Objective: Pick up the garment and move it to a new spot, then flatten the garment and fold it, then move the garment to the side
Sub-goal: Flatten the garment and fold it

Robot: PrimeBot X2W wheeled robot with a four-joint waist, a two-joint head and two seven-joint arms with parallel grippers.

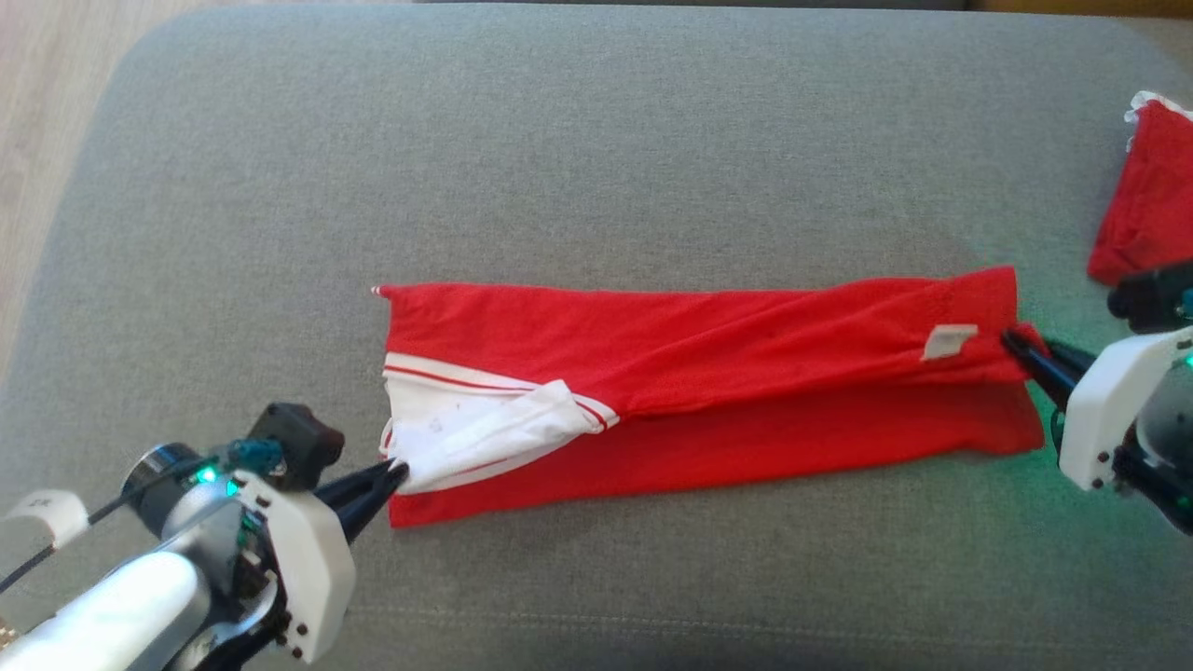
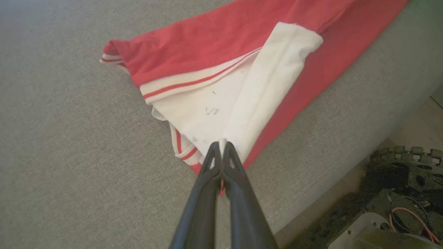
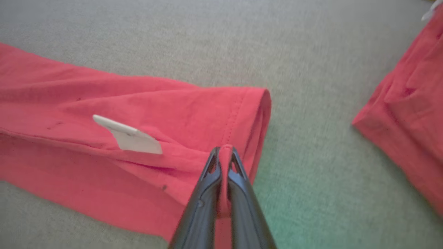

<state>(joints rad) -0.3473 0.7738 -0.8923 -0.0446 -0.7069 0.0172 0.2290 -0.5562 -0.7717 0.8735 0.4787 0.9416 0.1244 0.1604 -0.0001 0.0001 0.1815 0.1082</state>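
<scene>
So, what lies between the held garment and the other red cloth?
Bare grey cushion, as the right wrist view shows; the garment and the red cloth lie apart.

White wrists [image 1: 298,559], dark fingers [image 2: 202,200], green lights [image 1: 207,475]

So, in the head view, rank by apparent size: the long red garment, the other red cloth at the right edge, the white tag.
1. long red garment
2. other red cloth (cut by the frame; visible part only)
3. white tag
</scene>
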